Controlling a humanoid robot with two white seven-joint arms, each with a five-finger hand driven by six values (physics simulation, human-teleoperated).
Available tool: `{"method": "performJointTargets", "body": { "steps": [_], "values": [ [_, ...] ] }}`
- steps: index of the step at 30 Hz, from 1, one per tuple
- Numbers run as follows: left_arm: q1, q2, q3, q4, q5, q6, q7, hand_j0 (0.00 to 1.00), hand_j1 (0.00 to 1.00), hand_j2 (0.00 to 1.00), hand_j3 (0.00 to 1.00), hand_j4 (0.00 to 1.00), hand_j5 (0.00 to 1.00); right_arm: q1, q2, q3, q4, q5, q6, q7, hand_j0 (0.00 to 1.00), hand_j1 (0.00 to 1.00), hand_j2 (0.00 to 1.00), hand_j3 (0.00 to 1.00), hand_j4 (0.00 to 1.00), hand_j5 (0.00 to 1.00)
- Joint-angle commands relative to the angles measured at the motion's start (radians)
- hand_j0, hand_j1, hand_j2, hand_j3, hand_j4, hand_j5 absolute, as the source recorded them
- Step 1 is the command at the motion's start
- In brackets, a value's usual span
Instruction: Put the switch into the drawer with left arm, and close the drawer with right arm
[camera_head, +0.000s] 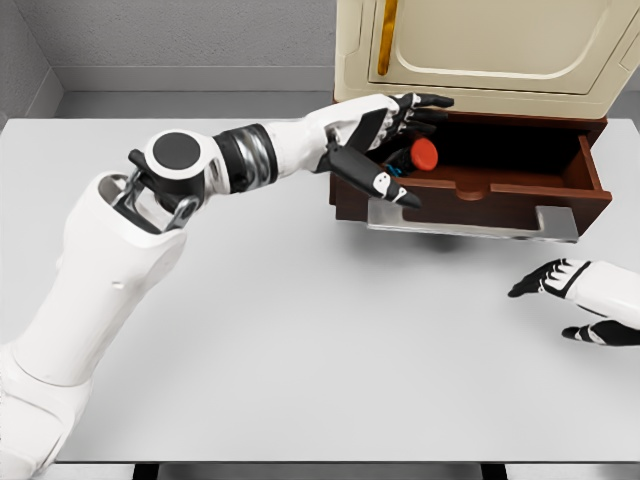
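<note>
- Switch, red-capped with a bit of blue at its base, sits at the left end of the open drawer, over the dark interior; whether it rests on the drawer floor or hangs from the fingers cannot be told.
- Left hand reaches over the drawer's left front corner, fingers loosely curled around the switch; thumb low over the front panel, other fingers above.
- Drawer is dark reddish-brown with a grey metal handle along its front; it juts from a cream cabinet with a gold strip; no writing readable.
- Right hand hovers above the white table near the right edge, fingers relaxed, holding nothing, well apart from the drawer.
</note>
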Motion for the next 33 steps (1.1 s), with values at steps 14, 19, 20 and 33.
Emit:
{"method": "performJointTargets", "body": {
  "steps": [14,19,20,33],
  "values": [
    [0.057,0.317,0.063,-0.126,0.287,-0.359,-0.121,1.00,1.00,1.00,1.00,1.00,1.00,0.005,-0.098,0.006,0.000,-0.028,0.001,-0.016,0.79,0.79,0.79,0.79,0.79,0.79],
    [0.198,0.383,0.276,-0.126,0.298,-0.485,-0.121,1.00,1.00,1.00,1.00,1.00,1.00,0.009,-0.109,0.003,0.000,-0.031,0.001,-0.025,0.80,0.80,0.80,0.80,0.80,0.80],
    [0.233,0.398,0.319,-0.126,0.298,-0.525,-0.121,1.00,1.00,1.00,1.00,1.00,1.00,0.009,-0.107,0.001,0.000,-0.031,0.001,-0.045,0.80,0.80,0.80,0.80,0.80,0.80],
    [0.778,0.381,0.772,0.011,-0.027,-1.051,-0.121,1.00,1.00,1.00,1.00,1.00,1.00,-0.002,-0.092,0.000,0.001,-0.031,0.001,-0.091,0.71,0.71,0.71,0.71,0.71,0.71]
  ]
}}
